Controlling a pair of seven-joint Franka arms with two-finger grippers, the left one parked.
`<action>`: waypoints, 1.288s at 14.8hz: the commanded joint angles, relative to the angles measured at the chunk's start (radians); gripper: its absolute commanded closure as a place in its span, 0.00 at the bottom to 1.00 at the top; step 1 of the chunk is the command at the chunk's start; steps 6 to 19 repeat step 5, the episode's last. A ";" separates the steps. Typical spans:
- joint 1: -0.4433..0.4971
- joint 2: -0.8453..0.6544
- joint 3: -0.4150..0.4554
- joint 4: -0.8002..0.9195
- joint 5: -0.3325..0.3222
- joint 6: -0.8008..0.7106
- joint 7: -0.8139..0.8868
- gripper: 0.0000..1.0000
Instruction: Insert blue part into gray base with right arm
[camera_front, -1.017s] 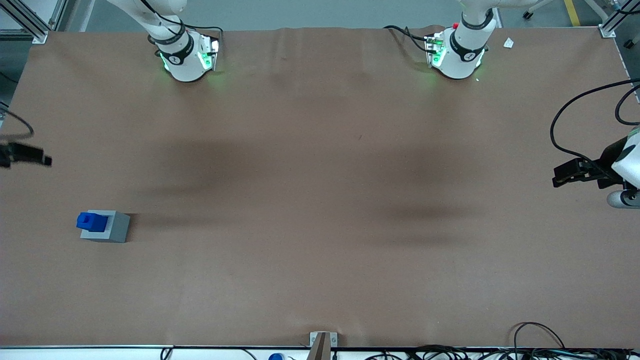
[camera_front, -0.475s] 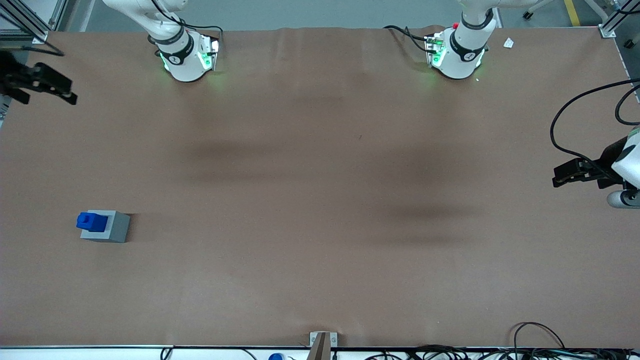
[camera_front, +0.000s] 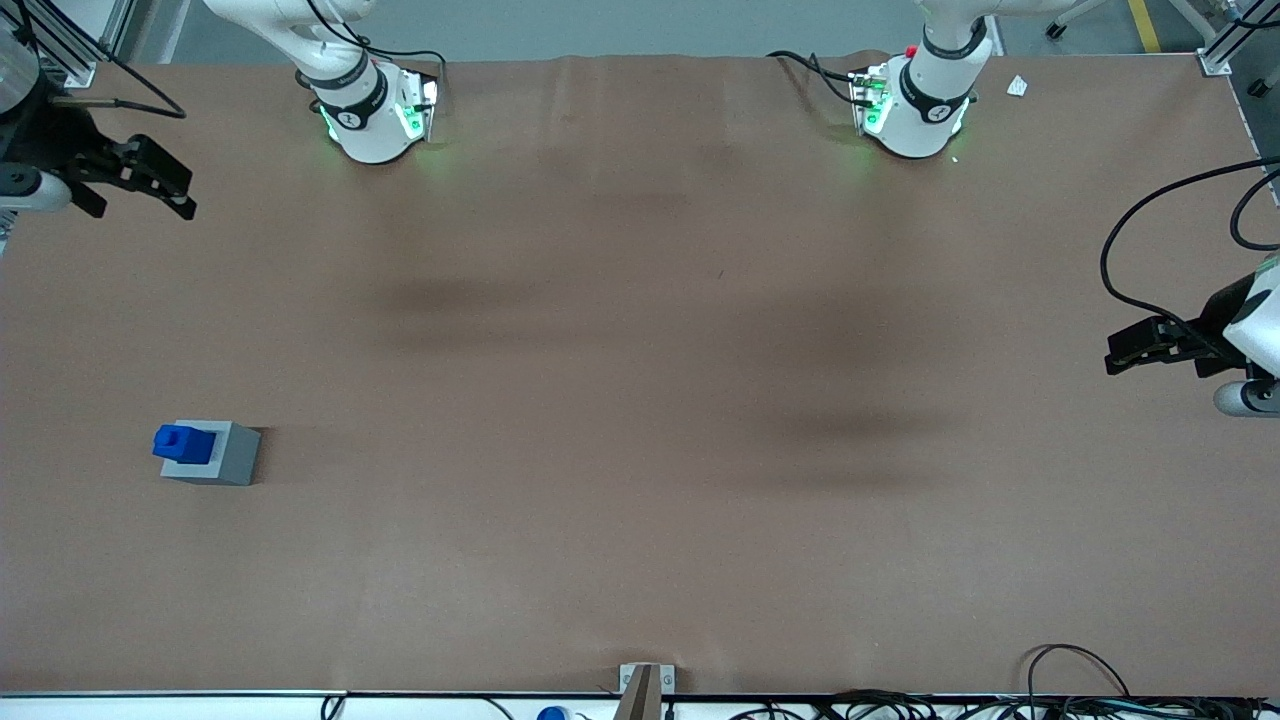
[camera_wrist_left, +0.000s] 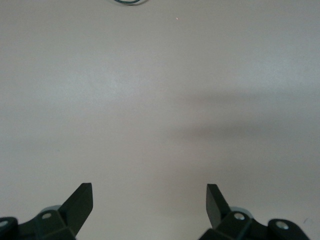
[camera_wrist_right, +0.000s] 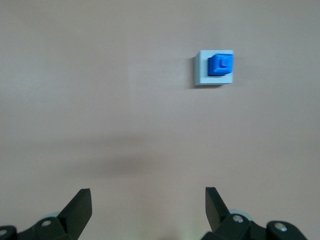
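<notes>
The blue part (camera_front: 183, 443) sits in the top of the gray base (camera_front: 225, 456) on the brown table, toward the working arm's end and fairly near the front camera. In the right wrist view the blue part (camera_wrist_right: 221, 65) shows seated in the gray base (camera_wrist_right: 204, 73), off to one edge of its top. My right gripper (camera_front: 165, 185) is open and empty, high over the table's edge at the working arm's end, well away from the base and farther from the front camera. Its fingers (camera_wrist_right: 80, 205) stand wide apart over bare table.
The working arm's green-lit base (camera_front: 375, 115) and the parked arm's base (camera_front: 915, 110) stand at the table's back edge. Cables (camera_front: 1090, 690) lie along the front edge. A small metal bracket (camera_front: 645, 685) sits at the front edge's middle.
My right gripper has swung away from the front camera, rising from beside the table's edge, and has come a little inward over the table. The blue part and gray base have not moved.
</notes>
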 joint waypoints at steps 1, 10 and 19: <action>-0.053 -0.038 -0.009 -0.042 0.000 0.029 -0.009 0.00; -0.067 -0.005 -0.009 0.017 0.000 0.009 -0.026 0.00; -0.067 -0.005 -0.009 0.017 0.000 0.009 -0.026 0.00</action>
